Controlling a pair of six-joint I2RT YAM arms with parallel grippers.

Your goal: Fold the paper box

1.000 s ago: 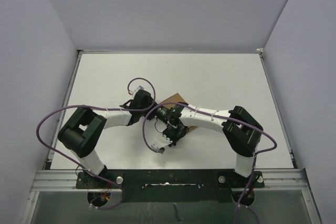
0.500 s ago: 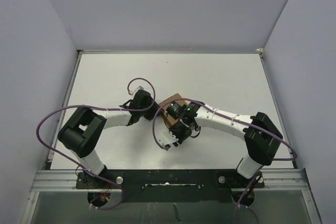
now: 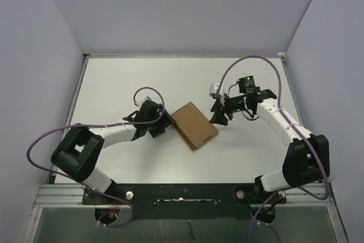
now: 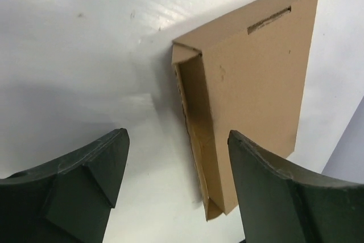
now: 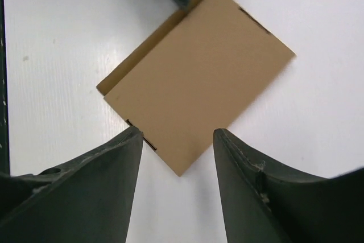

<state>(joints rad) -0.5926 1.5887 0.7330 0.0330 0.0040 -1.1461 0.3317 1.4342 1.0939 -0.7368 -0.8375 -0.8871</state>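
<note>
Top external view, folded brown paper box lying flat on white table between both arms, left gripper just beside its left edge, jaws apart, empty, right gripper near its right corner, jaws apart, empty.

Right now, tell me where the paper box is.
In the top view the paper box lies flat on the table, the left gripper close by its left edge, the right gripper apart on its right.
</note>
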